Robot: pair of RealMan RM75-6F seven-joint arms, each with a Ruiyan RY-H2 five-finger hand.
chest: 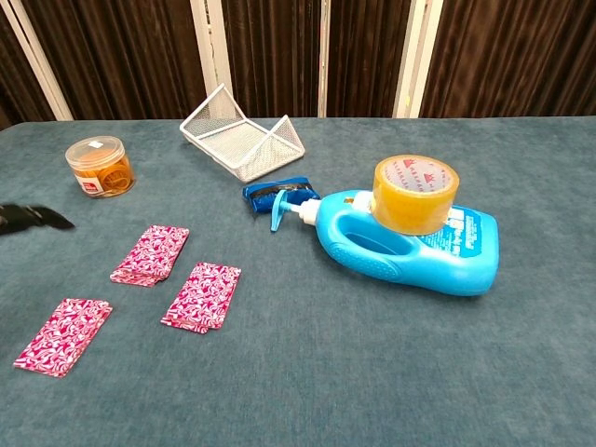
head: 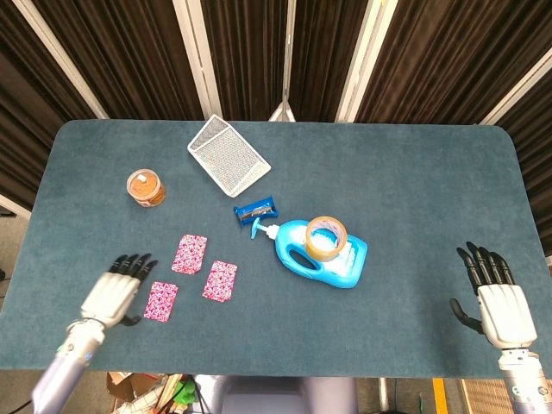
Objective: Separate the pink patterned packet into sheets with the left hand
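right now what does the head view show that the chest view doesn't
Only the head view shows the whole left hand, open beside the nearest pink patterned sheet without touching it, and the open right hand. Only the chest view shows the upturned side walls of the white wire mesh tray. Both show three pink sheets, the round orange-filled clear tub, and the yellow tape roll resting on the blue detergent bottle.

Probably lab: felt-topped table (head: 414, 198), dark curtain backdrop (head: 259, 52)
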